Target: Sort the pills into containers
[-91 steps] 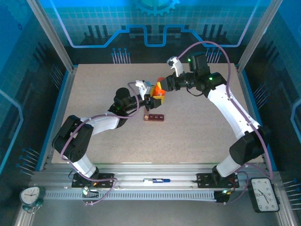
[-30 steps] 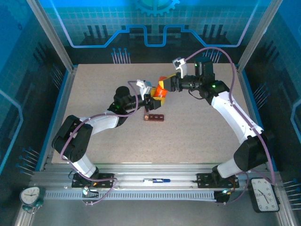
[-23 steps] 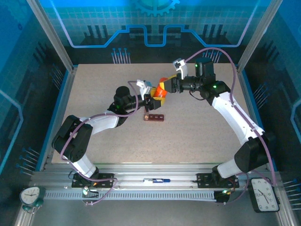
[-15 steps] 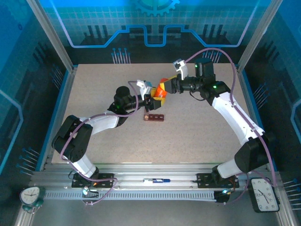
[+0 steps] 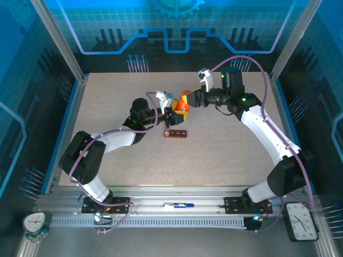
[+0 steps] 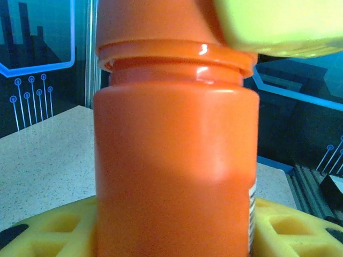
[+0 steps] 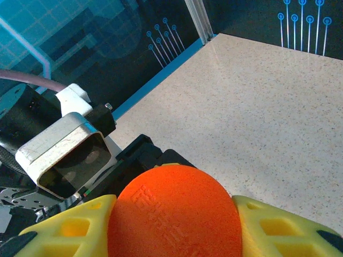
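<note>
The right tool [image 5: 187, 99], clenched on the cap [image 7: 174, 214], has turned at the wrist in the last three seconds. The left tool [image 5: 177, 113] keeps the orange pill bottle [image 6: 171, 160] clamped above the table [image 5: 225, 155], so unscrewing looks underway. The containers [image 5: 176, 133] lie just nearside, untouched. The cap's raised lettering and the bottle's label edge are unreadable.

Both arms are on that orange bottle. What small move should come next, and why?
Probably the right jaws should twist the cap loose: they pinch it, the left jaws clamp the orange bottle below, and it looks closed, with the compartment bar waiting nearby.
</note>
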You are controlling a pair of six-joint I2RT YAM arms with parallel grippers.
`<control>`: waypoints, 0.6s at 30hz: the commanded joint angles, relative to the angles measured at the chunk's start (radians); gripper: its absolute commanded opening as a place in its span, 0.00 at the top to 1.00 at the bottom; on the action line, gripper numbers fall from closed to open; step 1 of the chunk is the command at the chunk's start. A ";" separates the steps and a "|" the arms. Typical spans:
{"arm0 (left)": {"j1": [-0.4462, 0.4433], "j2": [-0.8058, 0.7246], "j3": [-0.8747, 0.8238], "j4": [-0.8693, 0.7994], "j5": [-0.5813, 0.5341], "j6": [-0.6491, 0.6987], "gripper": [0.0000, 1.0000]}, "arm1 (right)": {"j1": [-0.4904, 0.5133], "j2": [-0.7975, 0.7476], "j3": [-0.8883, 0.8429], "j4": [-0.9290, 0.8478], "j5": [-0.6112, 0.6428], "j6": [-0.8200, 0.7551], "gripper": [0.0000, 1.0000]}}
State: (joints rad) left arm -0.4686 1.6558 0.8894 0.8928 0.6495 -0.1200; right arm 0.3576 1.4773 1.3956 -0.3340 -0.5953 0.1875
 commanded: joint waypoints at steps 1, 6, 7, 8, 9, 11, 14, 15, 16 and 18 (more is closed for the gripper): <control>0.005 -0.034 0.036 0.068 -0.034 0.021 0.84 | 0.037 0.006 -0.047 -0.032 0.017 0.029 0.77; 0.006 -0.034 0.034 0.071 -0.043 0.023 0.84 | 0.069 0.014 -0.081 -0.013 0.064 0.083 0.78; 0.006 -0.034 0.034 0.071 -0.045 0.022 0.84 | 0.074 0.014 -0.088 -0.008 0.079 0.101 0.78; 0.006 -0.034 0.034 0.071 -0.047 0.024 0.84 | 0.079 0.014 -0.095 0.001 0.086 0.116 0.78; 0.005 -0.034 0.033 0.071 -0.051 0.025 0.84 | 0.084 0.013 -0.100 0.007 0.096 0.134 0.78; 0.005 -0.034 0.033 0.069 -0.058 0.030 0.84 | 0.096 0.014 -0.109 0.012 0.119 0.161 0.78; 0.006 -0.034 0.037 0.056 -0.063 0.043 0.84 | 0.117 0.015 -0.110 -0.001 0.167 0.191 0.78; 0.006 -0.033 0.037 0.050 -0.066 0.048 0.84 | 0.127 0.014 -0.110 -0.009 0.192 0.200 0.77; 0.005 -0.033 0.039 0.048 -0.070 0.051 0.84 | 0.135 0.014 -0.109 -0.018 0.219 0.212 0.78; 0.004 -0.032 0.038 0.048 -0.085 0.057 0.84 | 0.153 0.010 -0.115 -0.023 0.274 0.247 0.77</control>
State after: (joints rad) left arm -0.4587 1.6558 0.8875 0.8108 0.5999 -0.0978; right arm 0.4400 1.4765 1.3273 -0.2268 -0.3618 0.3752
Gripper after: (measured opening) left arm 0.520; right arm 0.476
